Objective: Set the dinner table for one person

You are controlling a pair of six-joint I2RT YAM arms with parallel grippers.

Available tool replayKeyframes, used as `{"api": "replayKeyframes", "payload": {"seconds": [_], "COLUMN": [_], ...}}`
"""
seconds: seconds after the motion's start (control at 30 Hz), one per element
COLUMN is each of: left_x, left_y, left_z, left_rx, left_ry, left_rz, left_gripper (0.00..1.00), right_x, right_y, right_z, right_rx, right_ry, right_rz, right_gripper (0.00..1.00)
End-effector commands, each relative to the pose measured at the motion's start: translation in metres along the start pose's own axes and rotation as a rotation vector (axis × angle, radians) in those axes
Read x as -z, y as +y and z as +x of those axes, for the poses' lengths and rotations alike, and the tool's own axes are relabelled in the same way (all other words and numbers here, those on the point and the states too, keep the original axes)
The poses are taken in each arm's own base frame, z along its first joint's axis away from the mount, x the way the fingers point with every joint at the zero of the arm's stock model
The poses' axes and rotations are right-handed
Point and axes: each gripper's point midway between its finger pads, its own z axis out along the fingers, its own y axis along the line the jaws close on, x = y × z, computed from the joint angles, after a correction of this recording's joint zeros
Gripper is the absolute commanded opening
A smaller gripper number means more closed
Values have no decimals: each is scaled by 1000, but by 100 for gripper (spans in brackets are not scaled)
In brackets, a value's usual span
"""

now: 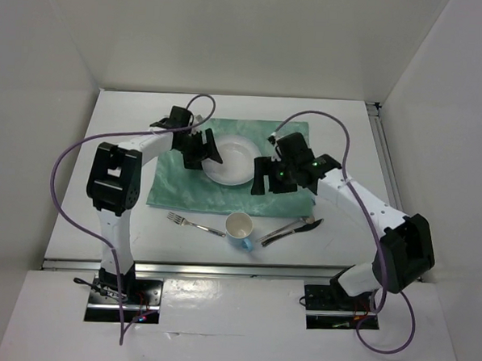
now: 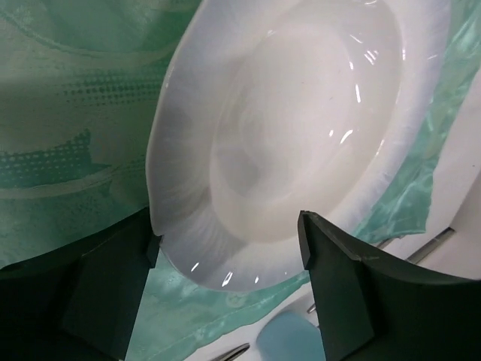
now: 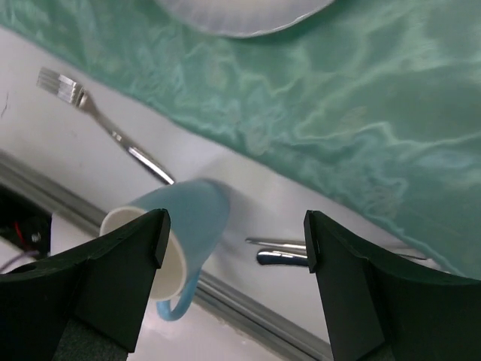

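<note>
1. On the pale green placemat [image 1: 184, 190] lies a white plate [image 1: 235, 160]. Just off the mat's near edge are a fork [image 1: 194, 224], a blue cup [image 1: 239, 226] that is white inside, and a knife and spoon [image 1: 291, 230] lying together.
2. The left gripper [image 2: 229, 226] hangs over the plate's left rim with its jaws spread wide and nothing pinched.
3. The right gripper [image 3: 234, 222] hovers over the mat's right part, beside the plate. Its jaws are also parted and empty, and its camera looks down at the cup.
4. The dinner table [image 1: 245, 108] is a big flat white top with metal rails along its near and right edges. It sits under everything, with the arms at its near edge.
5. The left arm covers the plate's left rim from above. I can't tell whether those fingers touch the plate. In the right wrist view, a finger cuts off the knife and spoon.
</note>
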Motion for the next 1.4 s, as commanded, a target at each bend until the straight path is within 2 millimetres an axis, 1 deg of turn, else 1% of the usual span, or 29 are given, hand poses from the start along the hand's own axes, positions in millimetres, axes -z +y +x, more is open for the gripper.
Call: {"api": "replayKeyframes", "payload": {"seconds": [0.0, 0.03, 0.1, 0.13, 0.23, 0.43, 0.5, 0.53, 0.57, 0.67, 0.7, 0.73, 0.8, 0.83, 0.87, 0.9, 0.97, 1.0, 1.03, 1.07, 1.1, 1.13, 1.17, 1.2, 1.23, 1.27, 1.3, 1.33, 1.37], "left_x": [9, 18, 28, 42, 66, 146, 168, 176, 192, 209, 219, 220, 228, 232, 236, 236, 240, 241, 237, 239, 236, 224, 220, 212, 206, 204, 198, 194, 187], "left_y": [5, 2, 4, -3, -11, -32, -30, -31, -33, -39, -40, -38, -38, -39, -42, -40, -40, -37, -28, -27, -26, -21, -17, -14, -11, -9, -5, -10, -2], "left_z": [1, 0, -3, -5, -14, -42, -50, -49, -53, -51, -53, -48, -47, -43, -43, -39, -29, -28, -20, -14, -7, 6, 11, 23, 31, 34, 42, 51, 64], "left_rx": [-42, -55, -65, -74, -99, -114, -109, -105, -105, -110, -121, -116, -112, -116, -120, -119, -109, -96, -81, -57, -50, -41, -11, -3, 6, 25, 37, 27, 40], "left_ry": [-9, -20, -40, -64, -120, -286, -327, -334, -369, -397, -422, -412, -426, -432, -441, -438, -436, -445, -426, -437, -432, -395, -395, -371, -348, -357, -339, -320, -300], "left_rz": [-54, -64, -98, -101, -132, -104, -97, -85, -74, -59, -57, -61, -63, -60, -56, -57, -56, -70, -93, -117, -126, -139, -162, -173, -188, -214, -237, -228, -247], "left_gripper": [91, 91, 92, 92, 94, 94, 92, 92, 92, 92, 91, 91, 91, 91, 91, 91, 90, 90, 88, 88, 88, 88, 88, 88, 88, 88, 88, 88, 87], "right_x": [12, 9, 3, -1, -11, -32, -38, -38, -38, -38, -33, -26, -16, -4, 1, 14, 21, 26, 28, 30, 32, 27, 25, 31, 16, 12, 9, 15, -2], "right_y": [27, 37, 43, 49, 52, 57, 52, 55, 53, 55, 59, 59, 61, 63, 62, 61, 46, 28, 21, 12, -10, -17, -27, -42, -57, -64, -74, -85, -97], "right_z": [9, 20, 32, 39, 53, 83, 91, 94, 97, 93, 80, 74, 57, 35, 22, -7, -31, -51, -73, -85, -103, -123, -132, -156, -161, -171, -179, -201, -203], "right_rx": [61, 89, 113, 137, 154, 211, 213, 212, 212, 201, 204, 197, 189, 192, 184, 150, 118, 70, 44, 20, -22, -48, -63, -107, -127, -143, -160, -177, -190], "right_ry": [-16, 16, 54, 71, 117, 208, 227, 231, 238, 217, 180, 165, 116, 52, 20, -45, -76, -108, -148, -162, -185, -212, -213, -261, -241, -250, -259, -299, -277], "right_rz": [-48, -61, -57, -59, -37, -3, 30, 27, 31, 49, 52, 69, 101, 137, 155, 164, 215, 257, 287, 312, 346, 356, 360, 369, 395, 394, 406, 404, 421], "right_gripper": [84, 84, 84, 84, 82, 72, 63, 59, 49, 25, 18, 2, 0, 0, 0, 0, 0, 0, 0, 0, 0, 0, 0, 0, 0, 0, 0, 0, 0]}}
